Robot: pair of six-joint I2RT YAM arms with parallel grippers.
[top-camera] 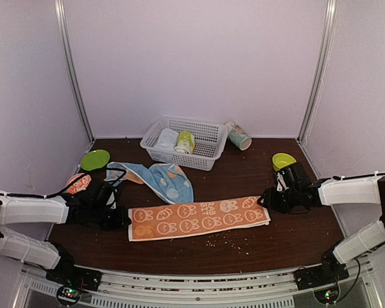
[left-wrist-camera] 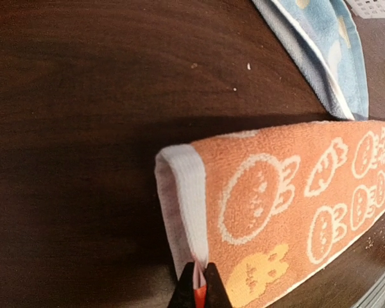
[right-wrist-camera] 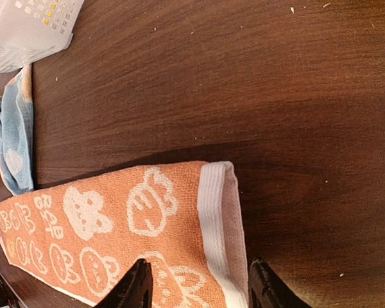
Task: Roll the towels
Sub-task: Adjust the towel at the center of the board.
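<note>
Pinching the white hem of the peach towel (left-wrist-camera: 295,192), my left gripper (left-wrist-camera: 199,283) is clamped on it. Jaws of my right gripper (right-wrist-camera: 197,279) stand apart, straddling the opposite end.

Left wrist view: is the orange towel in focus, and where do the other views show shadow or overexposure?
Left wrist view: the peach-orange terry towel with rabbit prints is sharp, the left gripper blurred. Right wrist view: a broad shadow crosses the dark wooden table, the white plastic basket is overexposed. Top external view: light is soft and even.
</note>
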